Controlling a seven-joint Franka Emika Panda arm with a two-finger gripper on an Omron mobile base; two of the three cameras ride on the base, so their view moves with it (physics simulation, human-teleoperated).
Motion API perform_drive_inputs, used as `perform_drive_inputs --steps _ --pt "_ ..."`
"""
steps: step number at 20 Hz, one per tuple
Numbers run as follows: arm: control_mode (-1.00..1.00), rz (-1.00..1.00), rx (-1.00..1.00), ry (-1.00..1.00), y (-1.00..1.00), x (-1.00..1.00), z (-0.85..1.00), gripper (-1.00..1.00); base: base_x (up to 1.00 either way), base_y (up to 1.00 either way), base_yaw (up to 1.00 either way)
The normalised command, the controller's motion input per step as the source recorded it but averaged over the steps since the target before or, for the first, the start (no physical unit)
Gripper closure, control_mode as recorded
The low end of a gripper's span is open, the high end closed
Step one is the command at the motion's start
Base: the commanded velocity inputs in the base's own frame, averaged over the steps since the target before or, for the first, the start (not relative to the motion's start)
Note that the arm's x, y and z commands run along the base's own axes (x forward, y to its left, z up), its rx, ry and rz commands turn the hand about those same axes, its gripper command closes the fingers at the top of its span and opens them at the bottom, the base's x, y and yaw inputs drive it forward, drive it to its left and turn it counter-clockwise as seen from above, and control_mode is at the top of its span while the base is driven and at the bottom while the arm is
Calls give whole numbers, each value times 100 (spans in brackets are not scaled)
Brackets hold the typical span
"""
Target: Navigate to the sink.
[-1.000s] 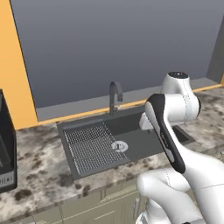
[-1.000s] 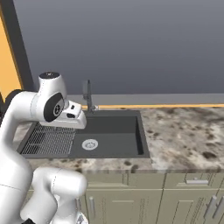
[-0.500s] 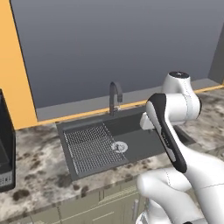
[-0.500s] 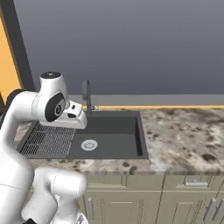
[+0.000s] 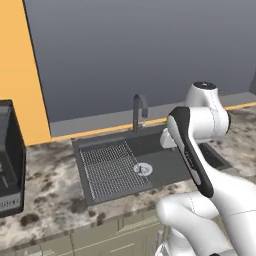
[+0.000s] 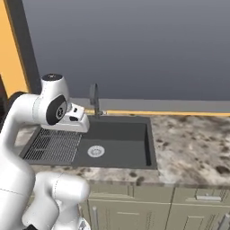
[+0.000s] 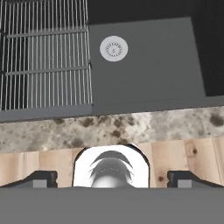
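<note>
The sink point(image 5: 165, 162) is a dark grey basin sunk into the speckled counter straight ahead, also seen in the right base view point(image 6: 119, 137). A ribbed drainboard point(image 5: 110, 170) fills its left part, beside the round silver drain point(image 5: 143, 169). A dark gooseneck faucet point(image 5: 138, 111) stands at its back edge. The hand view looks down on the sink point(image 7: 144, 61), its drain point(image 7: 114, 48) and the drainboard point(image 7: 43, 57). My gripper point(image 7: 118, 178) hangs above the counter's front edge, open, with nothing between its fingers point(image 7: 43, 178).
Speckled stone counter point(image 6: 193, 148) runs to both sides of the basin. A black appliance point(image 5: 7, 160) stands on the counter at the far left. Cabinet fronts point(image 6: 134, 209) lie below, with wooden floor point(image 7: 39, 162) underneath. A grey wall panel point(image 5: 140, 55) rises behind, flanked by orange wall point(image 5: 17, 75).
The whole picture has shifted slightly to the right in both base views, so the camera has moved. The arm holds the same pose.
</note>
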Motion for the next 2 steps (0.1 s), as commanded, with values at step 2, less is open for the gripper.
perform_drive_inputs --steps 2 --pt "100 0 0 0 0 0 0 -100 34 0 13"
